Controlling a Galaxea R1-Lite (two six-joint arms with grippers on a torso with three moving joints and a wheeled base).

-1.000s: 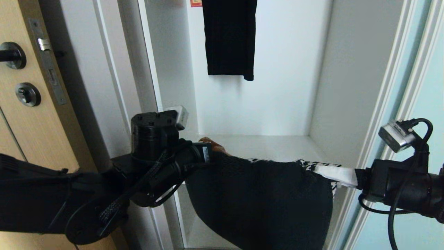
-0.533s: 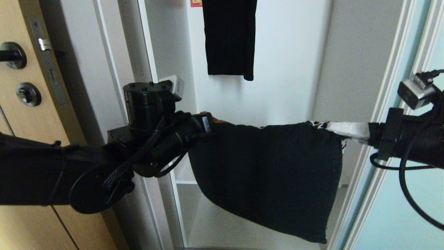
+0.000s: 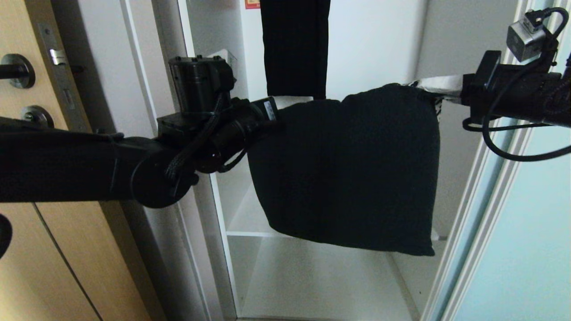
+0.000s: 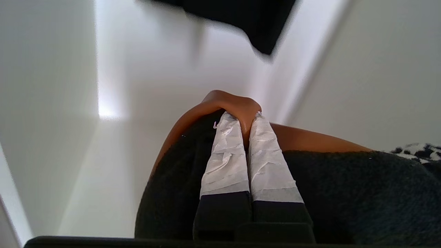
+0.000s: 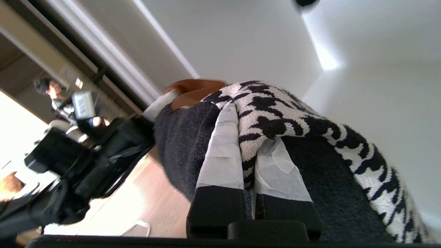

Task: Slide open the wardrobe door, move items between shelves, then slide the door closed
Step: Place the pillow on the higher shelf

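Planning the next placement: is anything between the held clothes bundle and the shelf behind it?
Nothing visible blocks it. The bundle hangs between left hand and right hand; the white shelf looks bare. A black garment hangs above.

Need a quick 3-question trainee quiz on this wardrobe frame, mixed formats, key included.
1. True or false: the folded bundle of clothes rests on a shelf.
2. Which grippers hold it? A) left only B) right only C) both
3. Fill in: the long black garment hangs ___ the bundle.

Key:
1. False; it hangs in the air.
2. C; left gripper pinches the rust-brown edge, right gripper the houndstooth edge.
3. Behind.
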